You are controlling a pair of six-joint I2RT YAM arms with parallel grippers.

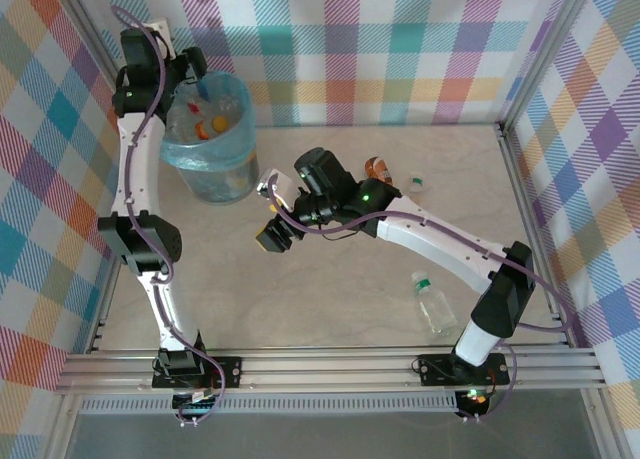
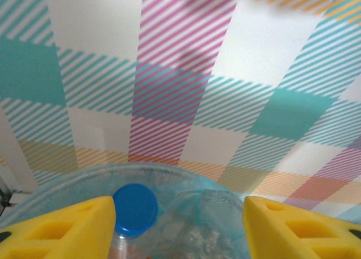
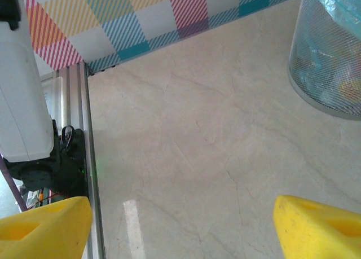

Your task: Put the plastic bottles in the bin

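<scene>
Left claw (image 2: 179, 216) stands wide, yellow fingers (image 2: 67, 228) well apart, clamping nothing. Between them we see a blue-capped bottle (image 2: 135, 209), cap up, just beside the left finger; whether it touches, we cannot tell. Below it is the bin (image 2: 67, 180) with its light-blue liner. From the top view this claw sits over the bin's far rim, at the back-left corner.

Right claw (image 3: 180, 219) is also wide and holds nothing, with only bare surface (image 3: 214, 135) under it. It hangs near the middle, just right of the bin's mesh wall.

In the bin we see several bottles (image 1: 215, 124), orange and red bits showing. On the surface, a green-capped bottle (image 1: 432, 304) lies on its side front-right, near the right arm's base. An orange-labelled bottle (image 1: 378, 167) lies behind the right arm.

The surface is pale and marble-like. Plaid walls (image 1: 400, 39) stand on three sides and a metal rail (image 1: 330, 364) runs along the near edge.
</scene>
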